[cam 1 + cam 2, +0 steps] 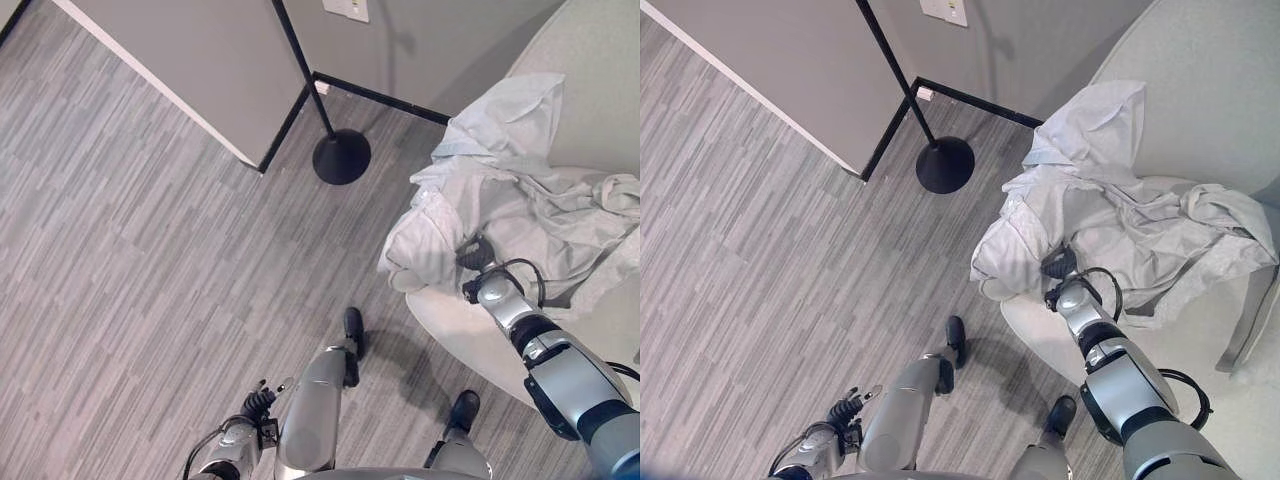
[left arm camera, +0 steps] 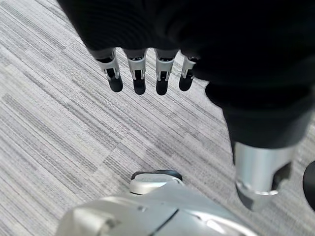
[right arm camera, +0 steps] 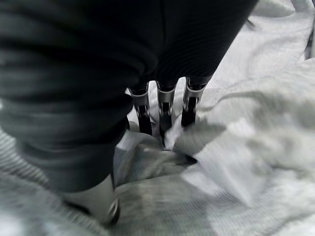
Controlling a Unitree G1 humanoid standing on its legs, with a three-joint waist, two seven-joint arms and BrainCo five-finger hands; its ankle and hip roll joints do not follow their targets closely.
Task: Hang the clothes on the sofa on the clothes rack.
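On sofa [image 1: 590, 60], one garment [image 1: 520, 210], one robot hand [image 1: 474, 254].

No readable text, labels, numbers, signs

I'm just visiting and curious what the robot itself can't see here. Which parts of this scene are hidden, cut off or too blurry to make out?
- Right hand fingertips: buried in the pale garment, blurred in the right wrist view, so its grip cannot be told.
- Clothes rack: pole cut off by the eye views' top edge; hooks unseen.
- Sofa: runs past the right edge, seat mostly under cloth.
- Left hand: open above the floor.
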